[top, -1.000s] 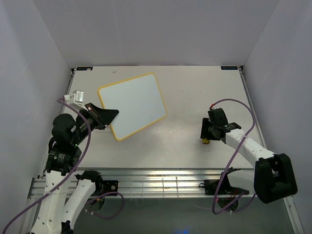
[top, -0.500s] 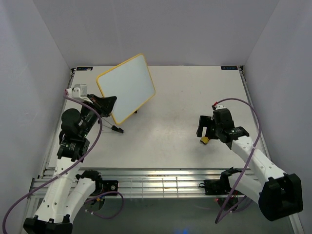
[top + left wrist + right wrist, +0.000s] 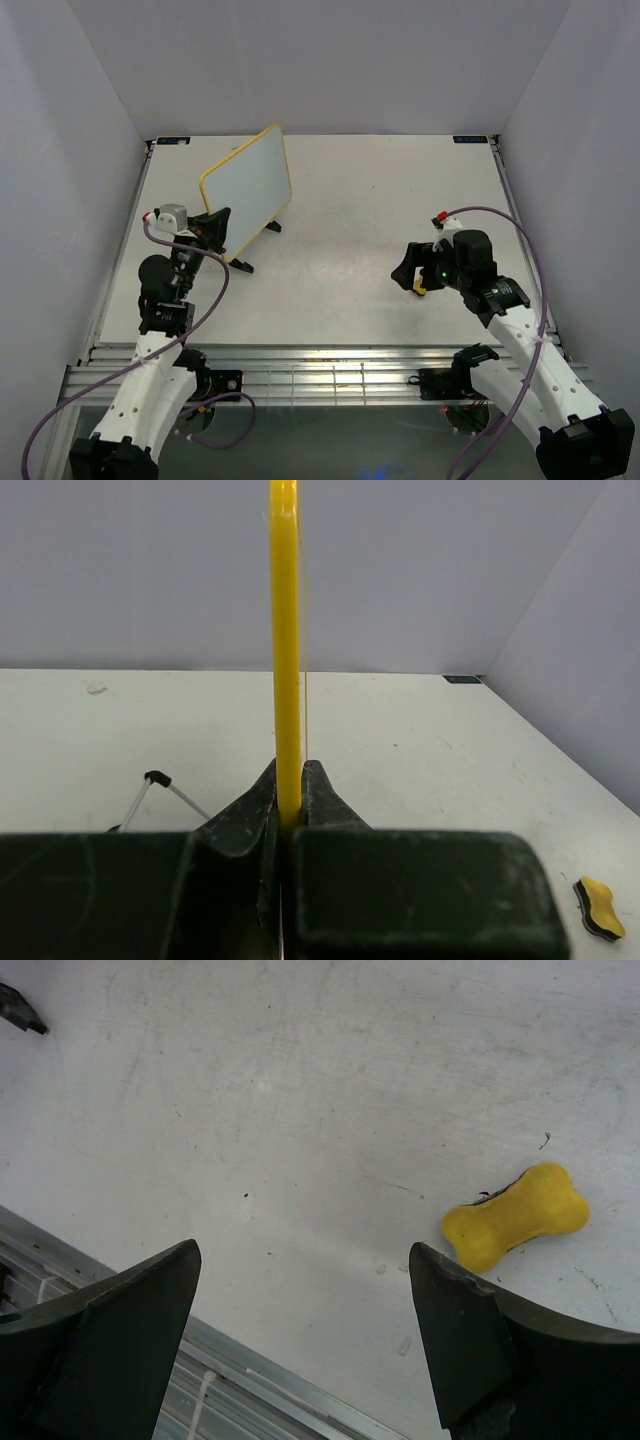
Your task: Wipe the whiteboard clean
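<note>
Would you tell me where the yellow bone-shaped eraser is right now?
The eraser lies on the table at the right of the top view, beside the open right gripper and apart from the whiteboard at the left.

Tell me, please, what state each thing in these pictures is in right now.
whiteboard: tilted steeply, near upright, visible face blank, clamped at its yellow frame.
left pincer: shut on the whiteboard's edge.
right pincer: open, holding nothing, above the table.
eraser: lying flat on the table, not gripped, beside the right pincer.
</note>
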